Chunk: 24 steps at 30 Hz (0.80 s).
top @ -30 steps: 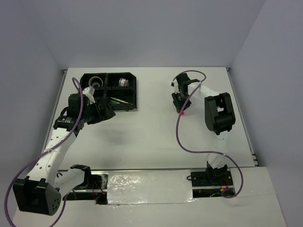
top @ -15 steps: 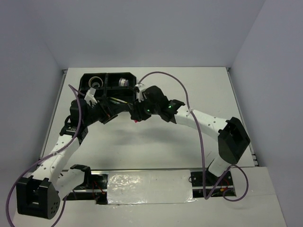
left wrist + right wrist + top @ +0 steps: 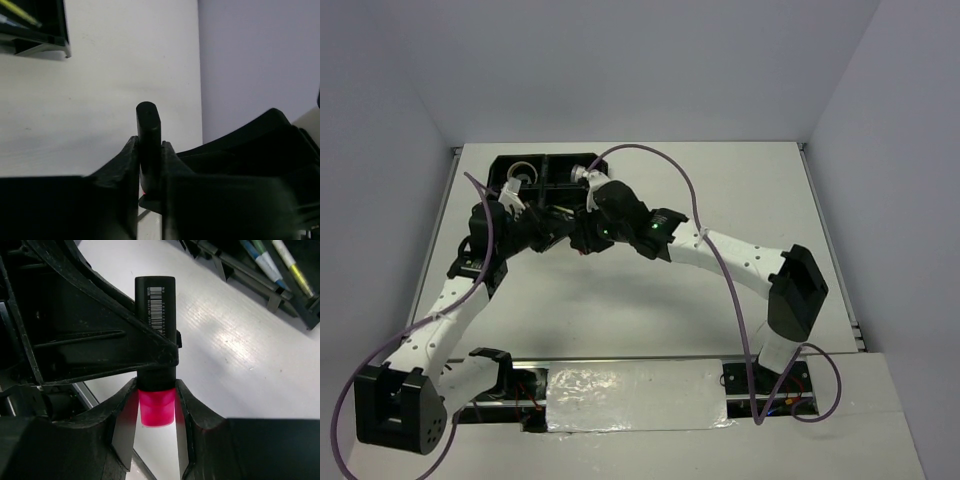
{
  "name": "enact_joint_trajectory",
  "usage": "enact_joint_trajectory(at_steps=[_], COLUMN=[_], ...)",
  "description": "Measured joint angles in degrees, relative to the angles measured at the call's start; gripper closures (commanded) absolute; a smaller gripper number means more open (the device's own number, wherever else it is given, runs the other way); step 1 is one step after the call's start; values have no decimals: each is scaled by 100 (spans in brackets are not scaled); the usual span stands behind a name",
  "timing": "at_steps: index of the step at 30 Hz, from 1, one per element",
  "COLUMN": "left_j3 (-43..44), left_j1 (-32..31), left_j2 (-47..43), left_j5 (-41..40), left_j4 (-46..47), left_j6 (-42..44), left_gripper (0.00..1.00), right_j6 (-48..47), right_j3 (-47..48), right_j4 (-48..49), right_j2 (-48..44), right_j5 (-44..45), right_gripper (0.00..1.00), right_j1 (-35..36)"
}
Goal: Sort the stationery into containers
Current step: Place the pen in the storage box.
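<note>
Two-arm transfer of a marker during sorting. The left pincer (image 3: 149, 146) and the right pincer (image 3: 156, 390) meet over the bench (image 3: 720, 200), and both are clenched on the same black marker (image 3: 155, 315). The right pincer grasps it at the pink cap (image 3: 156, 410), which sits squarely between its fingers, touching both. The black barrel runs straight out ahead of that pincer, and the left pincer's fingers cross it just beyond the cap. In the left wrist view the plain black end of the marker stands upright between the two fingers and projects past their tips, with both fingers pressed against the barrel. The marker appears to hang clear of the bench. The step in hand is judged to be a hand-over between the arms, with the placing not yet done. The next move calls for one pincer to release while the other holds firm, then for the marker to be carried into a compartment. The black tray (image 3: 500, 165) lies just beyond both pincers: ahead and to the right of the right pincer, where a blue pen (image 3: 265, 262) and a yellow-green stick (image 3: 296, 271) already lie in one compartment, and ahead and to the left of the left pincer.
</note>
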Motion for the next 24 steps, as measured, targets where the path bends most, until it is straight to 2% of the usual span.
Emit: enact_joint_trajectory(at_steps=[2, 4, 7, 11, 15, 19, 23, 24], left_j3=[17, 111, 457, 1110, 1878, 2942, 3587, 3648], left_j1=[-13, -7, 173, 966, 1786, 2011, 2046, 2046], left_j2=[81, 175, 417, 990, 1836, 2920, 3727, 3862], left_j5=[-74, -227, -625, -1335, -2079, -2455, -2527, -2524], left_j4=[-151, -463, -1025, -1582, -1860, -2155, -2192, -2199], left_j6=[42, 168, 402, 472, 435, 435, 424, 420], left_gripper=[99, 100, 100, 100, 90, 87, 68, 54], right_j6=[24, 131, 216, 420, 433, 337, 249, 221], right_j3=[31, 7, -195, -1108, -1744, -2031, -2376, -2424], right_j4=[-11, -9, 122, 254, 96, 74, 46, 37], right_j2=[125, 164, 20, -732, -1637, -2269, -2640, -2669], right_j5=[17, -26, 15, 201, 518, 627, 612, 612], right_gripper=[46, 1, 0, 0, 0, 0, 0, 0], right_j1=[9, 4, -55, -367, -743, -800, -874, -914])
